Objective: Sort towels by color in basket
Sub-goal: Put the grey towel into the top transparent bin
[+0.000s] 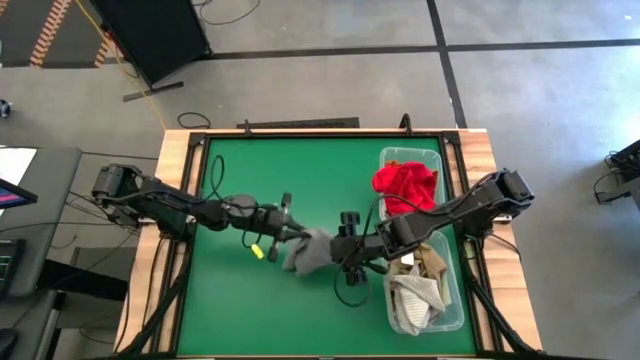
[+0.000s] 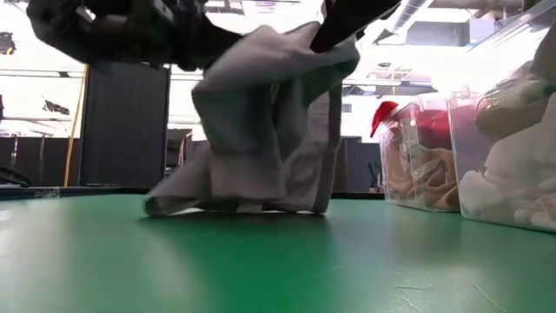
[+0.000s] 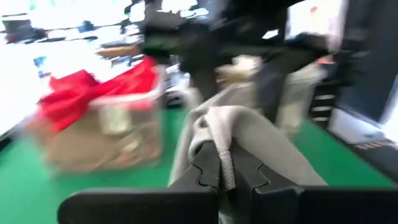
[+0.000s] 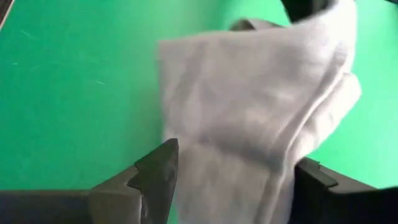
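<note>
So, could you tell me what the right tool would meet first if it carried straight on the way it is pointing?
Probably the grey towel. The right tool stands open with the cloth hanging between its fingers, one edge pinched in the left tool. Beyond it lies only green table, though depth is hard to judge.

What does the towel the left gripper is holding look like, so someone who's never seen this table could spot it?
Look at the middle of the green table, between the two arms. The left gripper is shut on a grey towel that hangs with its lower edge touching the mat, the open right gripper beside it. It's the only towel outside the clear bins.
</note>
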